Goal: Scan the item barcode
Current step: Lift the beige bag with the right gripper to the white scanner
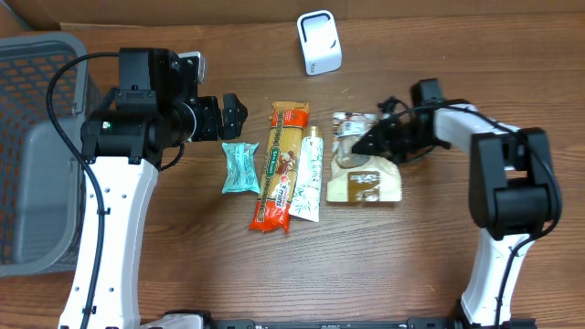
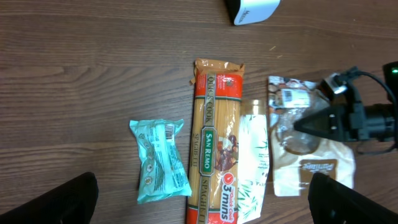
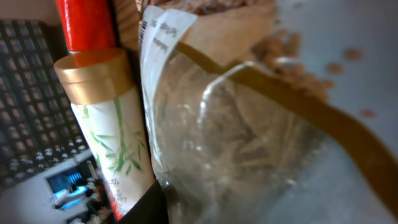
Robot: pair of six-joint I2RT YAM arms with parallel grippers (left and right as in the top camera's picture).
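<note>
Right end effector [image 1: 367,144] sits low at the top of the brown snack pouch [image 1: 366,185], jaws drawn narrow at its clear window; whether they pinch the film cannot be told. That pouch lies flat on the bench [image 1: 430,270], just right of a bamboo-print tube [image 1: 311,178] and San Remo spaghetti [image 1: 279,169]. Left end effector [image 1: 236,116] hangs wide open, empty, and the white scanner [image 1: 318,42] stands well beyond the pouch.

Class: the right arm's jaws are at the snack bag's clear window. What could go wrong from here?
1. The right arm's jaws meet the bag at its crinkly clear window, so they may slip or pinch only loose film.
2. The tube lies close beside the bag and could get dragged along when the bag lifts.
</note>
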